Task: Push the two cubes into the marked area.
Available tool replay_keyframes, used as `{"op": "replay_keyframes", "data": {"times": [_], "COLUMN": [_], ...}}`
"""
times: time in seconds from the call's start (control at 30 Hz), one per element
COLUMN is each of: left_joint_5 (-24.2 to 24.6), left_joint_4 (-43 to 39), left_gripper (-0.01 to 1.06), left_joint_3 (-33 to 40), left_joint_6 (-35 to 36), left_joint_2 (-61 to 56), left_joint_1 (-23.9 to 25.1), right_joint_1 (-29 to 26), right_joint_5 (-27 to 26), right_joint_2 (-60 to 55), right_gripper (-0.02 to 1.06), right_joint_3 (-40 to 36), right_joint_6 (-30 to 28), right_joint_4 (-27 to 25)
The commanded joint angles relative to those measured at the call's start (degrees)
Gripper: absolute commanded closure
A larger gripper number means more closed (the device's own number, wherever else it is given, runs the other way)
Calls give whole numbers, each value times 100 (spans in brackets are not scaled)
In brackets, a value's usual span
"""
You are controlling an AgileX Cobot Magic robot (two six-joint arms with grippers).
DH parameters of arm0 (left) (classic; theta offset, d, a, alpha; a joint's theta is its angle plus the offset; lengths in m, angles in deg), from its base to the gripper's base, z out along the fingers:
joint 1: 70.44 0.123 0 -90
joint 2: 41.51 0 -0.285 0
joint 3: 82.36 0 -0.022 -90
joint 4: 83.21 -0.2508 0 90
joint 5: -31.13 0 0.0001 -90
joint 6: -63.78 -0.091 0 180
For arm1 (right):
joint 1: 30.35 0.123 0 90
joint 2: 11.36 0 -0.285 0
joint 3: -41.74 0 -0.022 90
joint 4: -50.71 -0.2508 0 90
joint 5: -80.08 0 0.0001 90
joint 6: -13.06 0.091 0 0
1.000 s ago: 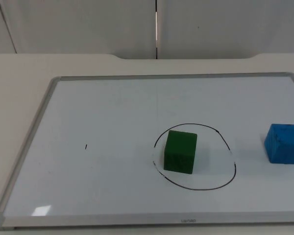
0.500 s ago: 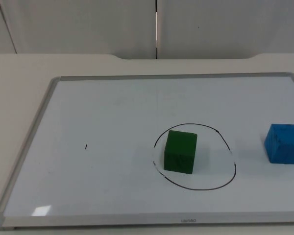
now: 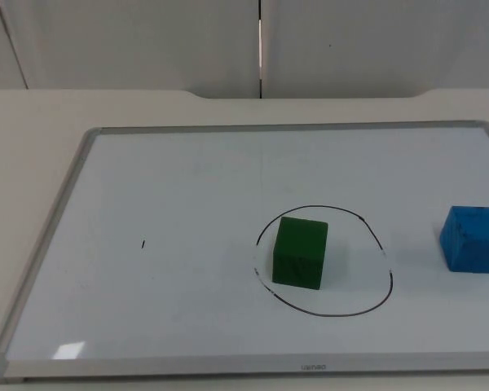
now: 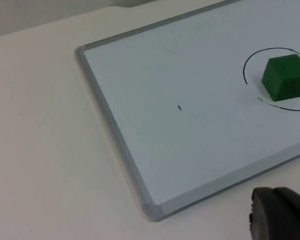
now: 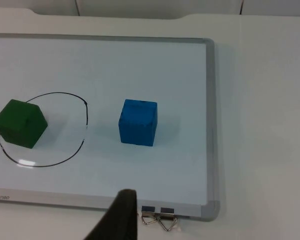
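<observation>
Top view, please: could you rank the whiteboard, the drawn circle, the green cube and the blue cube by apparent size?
1. whiteboard
2. drawn circle
3. green cube and blue cube: they look about alike, so no ranking between them.

White table top (image 3: 33, 147) ends at grey partition wall (image 3: 147, 41).

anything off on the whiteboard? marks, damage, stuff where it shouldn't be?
Small things only. The drawn circle has a smudged gap on its right side. A stray short pen mark sits left of the green cube. The blue cube is outside the circle. Two binder clips hang on the whiteboard edge.
</observation>
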Motion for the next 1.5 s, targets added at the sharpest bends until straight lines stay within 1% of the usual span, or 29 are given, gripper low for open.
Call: {"op": "replay_keyframes", "data": {"times": [0.0, 0.13, 0.73, 0.83, 0.93, 0.97, 1.03, 1.07, 1.13, 1.17, 1.2, 1.23, 1.27, 1.3, 1.33, 1.37, 1.43, 1.47], "left_joint_5": [-231, -231, -231, -231, -231, -231, -231, -231, -231, -231, -231, -231, -231, -231, -231, -231, -231, -231], "left_joint_4": [-112, -338, -372, -372, -372, -372, -372, -372, -372, -372, -372, -372, -372, -372, -372, -372, -372, -372], "left_gripper": [105, 105, 105, 105, 105, 105, 105, 105, 105, 105, 105, 105, 105, 105, 105, 105, 105, 105], "left_joint_3": [123, 123, 123, 123, 123, 123, 123, 123, 123, 123, 123, 123, 123, 123, 123, 123, 123, 123], "left_joint_6": [127, 377, 392, 392, 392, 392, 392, 392, 392, 392, 392, 392, 392, 392, 392, 392, 392, 392], "left_joint_2": [-23, -23, -23, -23, -23, -23, -23, -23, -23, -23, -23, -23, -23, -23, -23, -23, -23, -23], "left_joint_1": [14, 14, 14, 14, 14, 14, 14, 14, 14, 14, 14, 14, 14, 14, 14, 14, 14, 14], "right_joint_1": [-29, -29, -29, -29, -29, -29, -29, -29, -29, -29, -29, -29, -29, -29, -29, -29, -29, -29], "right_joint_5": [-29, -29, -40, -53, -85, -85, -85, -99, -198, -198, -244, -401, -457, -621, -730, -730, -837, -837], "right_joint_2": [23, 23, 23, -235, -823, -823, -1330, -1785, -2349, -2349, -2501, -2934, -3075, -3439, -3707, -3707, -4225, -4375], "right_gripper": [-1, -1, 0, 0, 4, 4, 8, 15, 25, 25, 27, 36, 37, 46, 52, 52, 61, 64], "right_joint_3": [-8, -8, 3, 3, 16, 16, 16, 40, 94, 94, 107, 193, 205, 342, 445, 445, 663, 729], "right_joint_6": [-22, -22, -20, 4, 24, 24, 91, 174, 174, 174, 174, 174, 174, 174, 174, 174, 174, 174], "right_joint_4": [-8, -8, -34, -34, -34, -34, -34, -34, -34, -34, -34, -34, -20, 10, 10, 10, 10, 10]}}
